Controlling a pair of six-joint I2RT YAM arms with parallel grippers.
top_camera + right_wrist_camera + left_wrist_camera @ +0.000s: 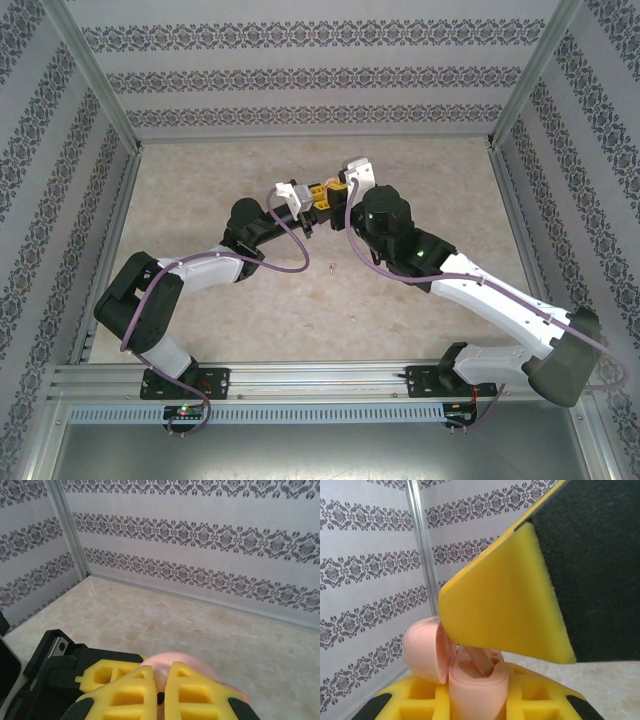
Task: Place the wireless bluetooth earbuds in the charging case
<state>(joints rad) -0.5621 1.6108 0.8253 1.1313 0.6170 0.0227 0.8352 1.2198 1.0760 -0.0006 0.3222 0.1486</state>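
A pale salmon charging case (476, 689) stands open, its lid (422, 650) swung to the left. My left gripper (477, 702) is shut on the case body, a yellow finger pad on either side. A salmon-orange earbud (487, 662) points stem-down into the case's well, pinched by my right gripper, whose yellow finger (505, 605) looms over it. In the right wrist view the right gripper (163, 666) is shut on the earbud (161, 675), with the pink case (187, 661) just beyond. From above, the left gripper (310, 203) and right gripper (335, 190) meet mid-table.
A tiny pale piece (331, 266) lies on the beige table (420, 170) just in front of the two grippers. Patterned walls with metal corner posts (100, 85) enclose the table on three sides. The left gripper's black body (55, 665) sits close at the right gripper's left.
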